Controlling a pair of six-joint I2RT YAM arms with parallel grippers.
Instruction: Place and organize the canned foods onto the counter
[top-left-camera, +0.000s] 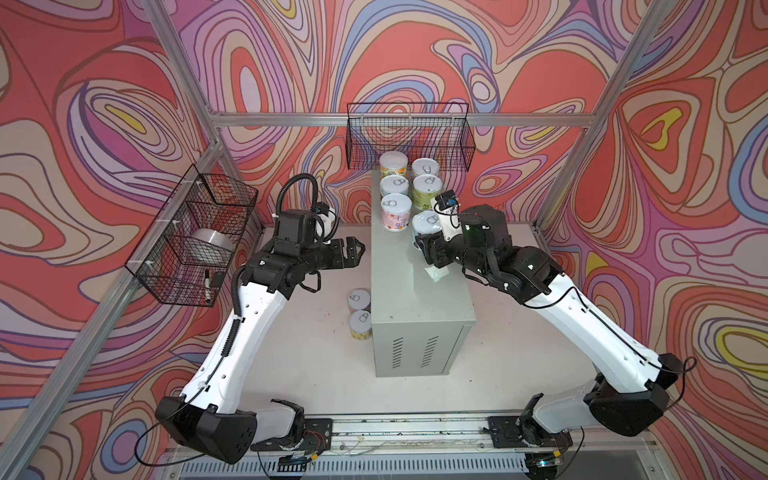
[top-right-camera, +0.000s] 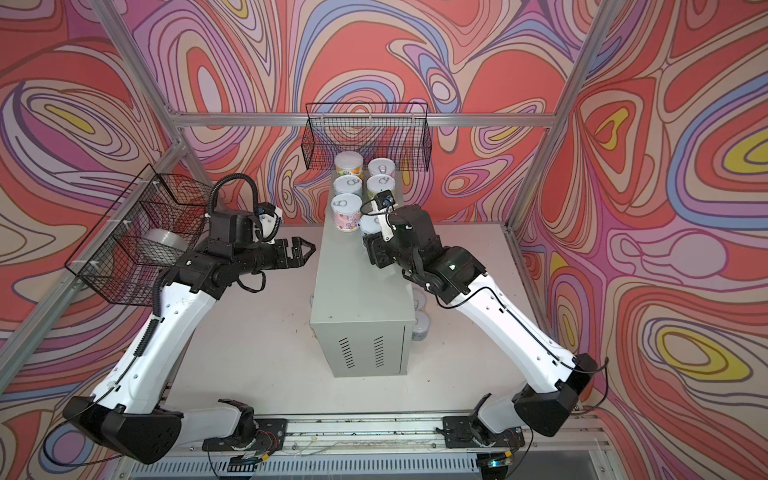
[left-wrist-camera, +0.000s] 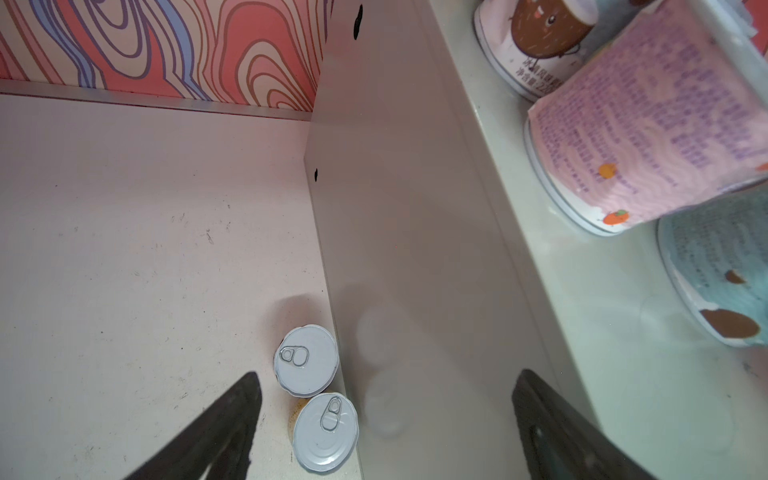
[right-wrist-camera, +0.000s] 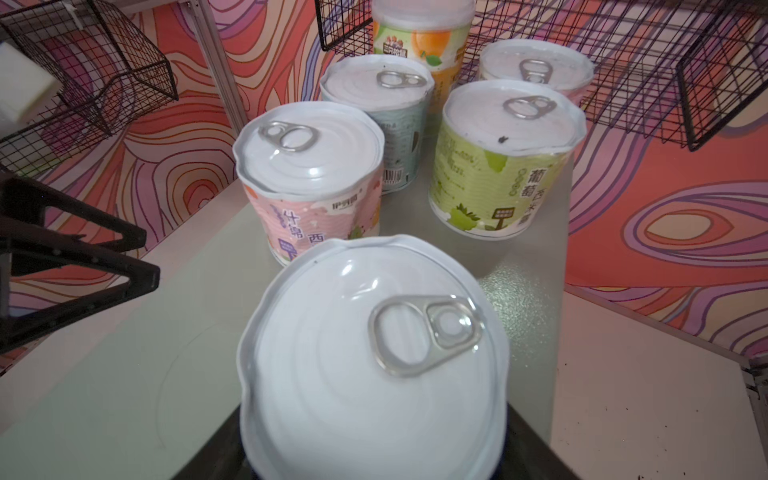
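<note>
grey worktop (top-left-camera: 419, 291): right fingers (right-wrist-camera: 216, 461) flank a pale blue can (top-left-camera: 424, 222), likely placing it, grip unclear; left fingers (left-wrist-camera: 220, 428) gape empty, next due down to two cans (left-wrist-camera: 305, 361) below.

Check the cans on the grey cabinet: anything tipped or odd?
Nothing tipped or spilled. The orange-labelled cylindrical can at the back of the light-grey metal cabinet stands out: taller than its neighbours, no pull tab showing.
</note>
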